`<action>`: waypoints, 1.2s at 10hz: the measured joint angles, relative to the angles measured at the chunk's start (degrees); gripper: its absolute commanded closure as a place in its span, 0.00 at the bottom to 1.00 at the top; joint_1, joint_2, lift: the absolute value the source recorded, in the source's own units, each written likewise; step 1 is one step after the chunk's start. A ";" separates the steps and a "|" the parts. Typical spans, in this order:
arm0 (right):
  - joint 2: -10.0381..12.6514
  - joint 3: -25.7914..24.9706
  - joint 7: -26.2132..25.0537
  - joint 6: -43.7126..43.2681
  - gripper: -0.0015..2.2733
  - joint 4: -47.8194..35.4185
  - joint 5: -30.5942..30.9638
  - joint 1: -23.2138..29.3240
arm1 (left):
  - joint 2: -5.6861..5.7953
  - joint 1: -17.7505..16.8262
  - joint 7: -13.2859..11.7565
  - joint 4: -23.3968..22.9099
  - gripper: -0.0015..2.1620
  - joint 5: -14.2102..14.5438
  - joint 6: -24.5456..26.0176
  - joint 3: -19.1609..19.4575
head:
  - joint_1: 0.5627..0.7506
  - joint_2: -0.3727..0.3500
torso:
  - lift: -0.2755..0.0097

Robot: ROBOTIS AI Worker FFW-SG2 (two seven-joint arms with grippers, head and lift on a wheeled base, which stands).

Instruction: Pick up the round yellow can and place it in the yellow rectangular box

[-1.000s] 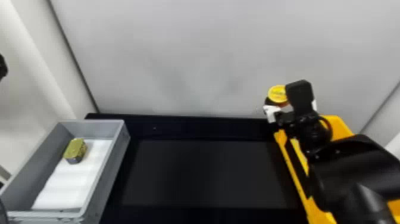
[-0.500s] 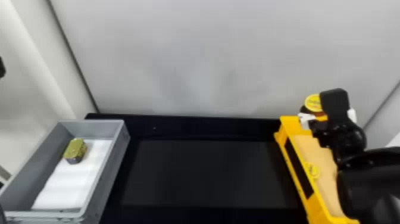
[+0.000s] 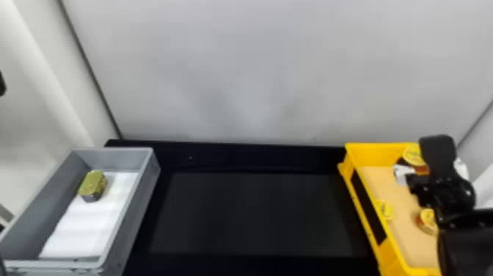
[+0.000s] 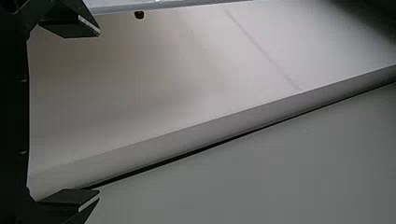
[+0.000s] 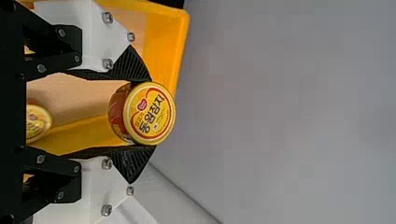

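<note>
Rightward goes the can [image 3: 414, 155], you've got it pinched in the right gripper [image 5: 149, 113], by the yellow box's [image 3: 378, 156] far edge; lower it that close and the rim could knock it crooked.

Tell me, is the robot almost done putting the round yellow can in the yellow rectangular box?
Almost! Picking up looks done: the black-and-white right claw grips the round yellow can. Carrying is in hand: it appears over the far end of the yellow rectangular box. Left, probably: lowering it, then opening the claw. I can't tell if it touches the bottom.
</note>
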 measured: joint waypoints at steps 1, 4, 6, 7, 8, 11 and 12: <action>0.01 -1.01 -0.43 -0.10 0.27 0.94 -0.85 0.98 | 0.00 0.05 0.00 -0.06 0.03 0.00 0.00 0.06 | 0.69 0.53 | 0.77; -0.04 -3.94 -0.86 -1.17 0.27 4.33 -3.34 3.06 | 0.00 0.16 0.00 -0.14 0.03 0.00 0.00 0.25 | 0.69 0.53 | 0.77; -0.16 -5.75 -0.63 -1.80 0.27 6.77 -4.66 4.12 | 0.00 0.17 0.00 -0.14 0.03 0.00 0.00 0.29 | 0.69 0.53 | 0.77; -0.34 -6.38 -0.53 -2.33 0.27 8.03 -5.55 4.58 | 0.00 0.19 0.00 -0.14 0.03 0.00 0.00 0.33 | 0.69 0.53 | 0.77; -0.55 -6.67 -0.50 -2.75 0.27 9.28 -6.44 4.85 | 0.00 0.20 0.00 -0.13 0.03 0.00 0.00 0.36 | 0.69 0.53 | 0.77; -0.91 -6.40 0.09 -3.18 0.25 11.82 -8.57 5.08 | 0.00 0.24 0.00 -0.03 0.03 0.00 0.06 0.35 | 0.69 0.53 | 0.77; -1.04 -6.13 0.41 -3.34 0.20 12.11 -9.08 5.02 | 0.00 0.24 0.00 -0.01 0.03 0.00 0.06 0.32 | 0.69 0.53 | 0.77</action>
